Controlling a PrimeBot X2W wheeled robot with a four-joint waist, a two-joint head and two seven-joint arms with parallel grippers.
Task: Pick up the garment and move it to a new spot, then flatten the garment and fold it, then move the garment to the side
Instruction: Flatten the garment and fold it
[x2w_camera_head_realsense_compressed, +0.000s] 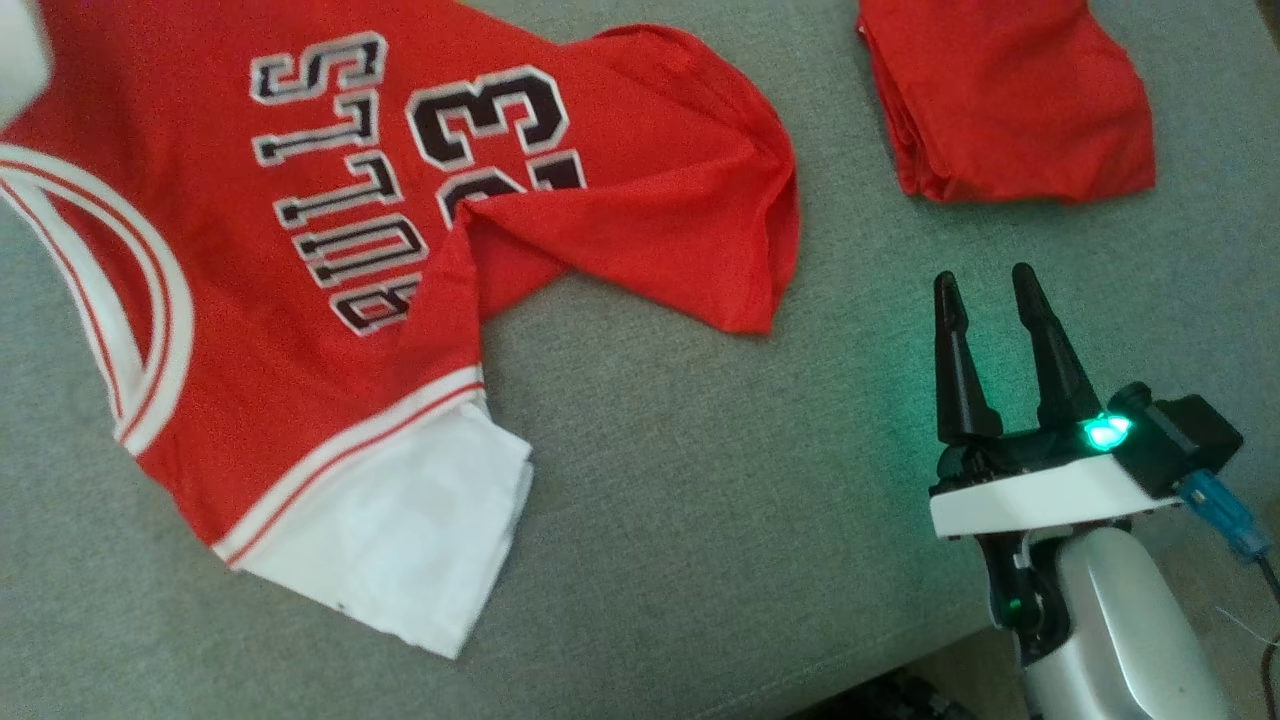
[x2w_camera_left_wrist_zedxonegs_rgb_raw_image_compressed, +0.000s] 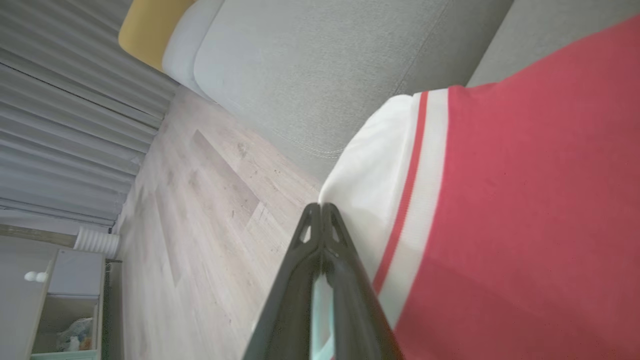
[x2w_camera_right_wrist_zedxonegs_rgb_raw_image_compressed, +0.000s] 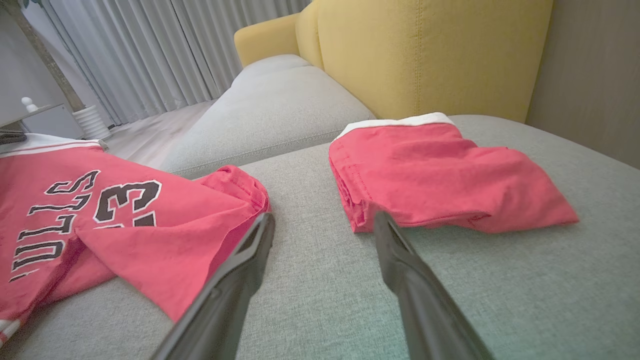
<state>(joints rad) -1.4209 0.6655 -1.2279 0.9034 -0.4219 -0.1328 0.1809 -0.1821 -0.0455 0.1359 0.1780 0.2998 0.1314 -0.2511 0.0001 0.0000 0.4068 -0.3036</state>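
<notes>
The garment (x2w_camera_head_realsense_compressed: 250, 400) is a red jersey with black lettering, white trim and a white sleeve, lying rumpled on the grey couch (x2w_camera_head_realsense_compressed: 700, 520). One corner is folded over the number. My left gripper (x2w_camera_left_wrist_zedxonegs_rgb_raw_image_compressed: 320, 206) is shut beside the jersey's white striped edge (x2w_camera_left_wrist_zedxonegs_rgb_raw_image_compressed: 380, 165), and holds nothing between its fingers. That edge (x2w_camera_right_wrist_zedxonegs_rgb_raw_image_compressed: 50, 145) lies at the far left of the right wrist view, with the left gripper's dark tip (x2w_camera_right_wrist_zedxonegs_rgb_raw_image_compressed: 10, 137) beside it. A pale blur of my left forearm (x2w_camera_head_realsense_compressed: 20, 50) sits in the head view's top left corner. To the jersey's right, my right gripper (x2w_camera_head_realsense_compressed: 984, 280) (x2w_camera_right_wrist_zedxonegs_rgb_raw_image_compressed: 324, 219) hovers open, holding nothing.
A second red garment (x2w_camera_head_realsense_compressed: 1010, 100) (x2w_camera_right_wrist_zedxonegs_rgb_raw_image_compressed: 440, 175), folded, lies at the back right of the seat. A yellow backrest (x2w_camera_right_wrist_zedxonegs_rgb_raw_image_compressed: 425, 50) rises behind it. The seat's front edge (x2w_camera_head_realsense_compressed: 800, 680) runs near my right arm. Wooden floor (x2w_camera_left_wrist_zedxonegs_rgb_raw_image_compressed: 200, 225), curtains and a small cabinet (x2w_camera_left_wrist_zedxonegs_rgb_raw_image_compressed: 65, 300) lie beyond the couch.
</notes>
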